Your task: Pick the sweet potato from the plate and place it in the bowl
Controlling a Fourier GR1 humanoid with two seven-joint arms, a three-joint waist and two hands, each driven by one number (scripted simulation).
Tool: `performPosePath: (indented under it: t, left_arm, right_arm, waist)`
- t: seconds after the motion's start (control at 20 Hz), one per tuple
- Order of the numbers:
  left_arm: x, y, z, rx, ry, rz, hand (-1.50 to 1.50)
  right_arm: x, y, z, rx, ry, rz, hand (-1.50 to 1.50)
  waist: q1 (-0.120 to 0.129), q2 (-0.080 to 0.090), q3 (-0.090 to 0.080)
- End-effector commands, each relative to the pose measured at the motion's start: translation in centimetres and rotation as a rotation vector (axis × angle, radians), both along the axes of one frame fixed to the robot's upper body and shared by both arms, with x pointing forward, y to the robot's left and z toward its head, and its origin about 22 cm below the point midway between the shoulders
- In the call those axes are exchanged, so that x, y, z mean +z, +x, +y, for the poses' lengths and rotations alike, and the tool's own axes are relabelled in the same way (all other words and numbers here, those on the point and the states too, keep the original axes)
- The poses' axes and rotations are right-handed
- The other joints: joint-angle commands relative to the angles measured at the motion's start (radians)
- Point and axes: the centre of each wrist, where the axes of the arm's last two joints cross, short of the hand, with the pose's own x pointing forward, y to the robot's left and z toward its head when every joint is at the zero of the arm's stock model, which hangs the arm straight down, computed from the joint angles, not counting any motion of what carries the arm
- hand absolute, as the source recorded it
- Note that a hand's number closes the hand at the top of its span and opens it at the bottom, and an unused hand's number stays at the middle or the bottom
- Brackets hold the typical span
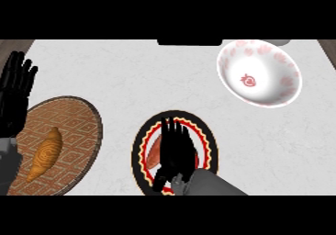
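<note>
This is a kitchen or dining spot in a home. The table (130,78) has a pale, marble-like top and carries tableware and food: a white bowl (260,73) with red printed motifs, a black plate (140,137) with a red and cream patterned rim, and a woven round mat (75,119) holding a croissant (46,152).
</note>
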Motion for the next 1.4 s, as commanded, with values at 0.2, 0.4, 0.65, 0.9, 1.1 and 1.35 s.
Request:
performPosePath:
  t: [0.2, 0.4, 0.65, 0.9, 1.1, 1.35]
  left_arm:
    - [0.6, -0.7, 0.1, -0.020, -0.001, -0.006, 0.00]
    - [0.0, 0.4, 0.0, 0.000, 0.011, -0.017, 0.00]
    - [1.1, 1.3, -1.0, 0.005, 0.001, -0.008, 0.00]
    - [0.0, -0.5, -0.3, -0.009, -0.024, 0.008, 0.00]
    - [0.3, -0.1, 0.0, 0.013, 0.015, -0.009, 0.00]
    - [0.1, -0.8, 0.8, 0.045, -0.004, -0.016, 0.00]
  right_arm:
    - [-1.4, 1.2, 0.6, -0.195, -0.017, 0.073, -1.50]
    - [-2.4, 0.6, 0.6, -0.161, -0.069, 0.098, -1.50]
    - [-3.6, 0.7, -0.3, -0.104, -0.034, -0.051, 1.50]
    - [-2.1, 1.4, 0.3, -0.098, -0.057, -0.099, 1.50]
    - [-2.8, 3.9, -9.1, -0.016, -0.121, -0.111, 1.50]
    - [-2.8, 7.0, -22.4, 0.013, -0.375, -0.123, 1.50]
  waist:
    - [0.018, 0.000, 0.000]
    - [0.004, 0.000, 0.000]
    - [-0.008, 0.000, 0.000]
    - [-0.003, -0.001, 0.000]
    - [-0.024, -0.001, 0.001]
    - [-0.058, 0.024, 0.007]
